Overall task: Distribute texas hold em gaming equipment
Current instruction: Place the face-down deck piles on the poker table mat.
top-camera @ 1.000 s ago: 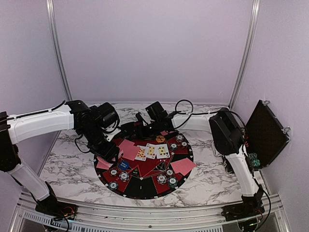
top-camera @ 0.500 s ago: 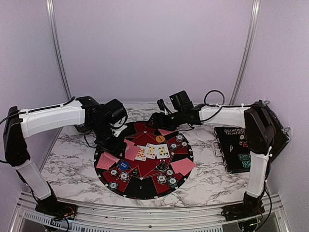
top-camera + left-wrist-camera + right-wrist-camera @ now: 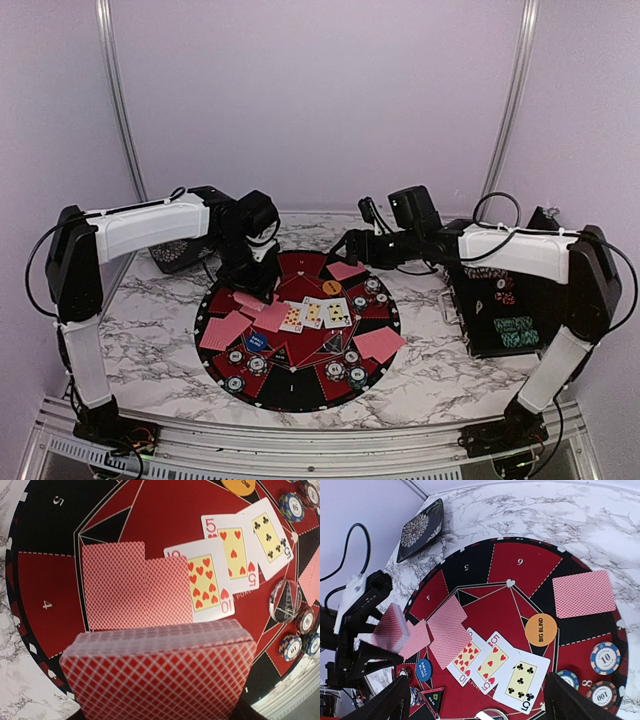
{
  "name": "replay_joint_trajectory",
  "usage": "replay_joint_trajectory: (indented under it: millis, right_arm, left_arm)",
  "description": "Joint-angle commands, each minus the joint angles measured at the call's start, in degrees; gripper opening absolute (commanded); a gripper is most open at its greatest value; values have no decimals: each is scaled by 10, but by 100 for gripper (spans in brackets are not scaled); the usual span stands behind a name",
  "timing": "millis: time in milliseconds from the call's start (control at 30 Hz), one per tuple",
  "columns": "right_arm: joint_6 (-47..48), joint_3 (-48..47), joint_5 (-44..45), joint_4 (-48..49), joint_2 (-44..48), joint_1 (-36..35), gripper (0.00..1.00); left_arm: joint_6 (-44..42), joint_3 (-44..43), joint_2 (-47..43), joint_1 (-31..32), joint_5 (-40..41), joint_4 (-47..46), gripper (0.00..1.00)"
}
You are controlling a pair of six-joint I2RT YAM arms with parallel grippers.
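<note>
One card deck (image 3: 160, 677) in left tool (image 3: 256, 284)

Evenly, softly lit from above; only faint shadows beside the round mat (image 3: 296, 388) on the marble worktop (image 3: 150, 340). Sharp over the mat's centre in both wrist views, bowed toward its rim. Blurred on the deck (image 3: 160, 680) nearest the lens.

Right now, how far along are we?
Done: three face-up cards, face-down cards, chips, orange disc and blue marker lie on the mat. In hand: left gripper clamps the deck; right gripper hangs open. Left: probably more dealing, since seats 5 and 6 look bare.
</note>
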State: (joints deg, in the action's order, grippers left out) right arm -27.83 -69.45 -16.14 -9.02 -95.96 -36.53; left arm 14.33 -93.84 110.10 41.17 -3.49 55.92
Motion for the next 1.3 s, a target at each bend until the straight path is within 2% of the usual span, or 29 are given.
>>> replay_joint_trajectory:
  millis: [0, 300, 600, 1100, 1267]
  right_arm:
    - [15, 15, 29, -6, 49, 7, 90]
    - [28, 41, 49, -28, 106, 9, 90]
    - [34, 56, 67, -37, 127, 10, 91]
    - [36, 52, 66, -31, 119, 11, 91]
    - [35, 52, 68, -32, 119, 10, 91]
  left_arm:
    - [-5, -56, 47, -21, 6, -7, 62]
    - [-12, -156, 167, -67, -8, -8, 62]
    - [-10, -263, 264, -116, -17, -6, 62]
    - [-13, -363, 362, -143, 9, 10, 62]
    - [-15, -371, 377, -143, 28, 13, 63]
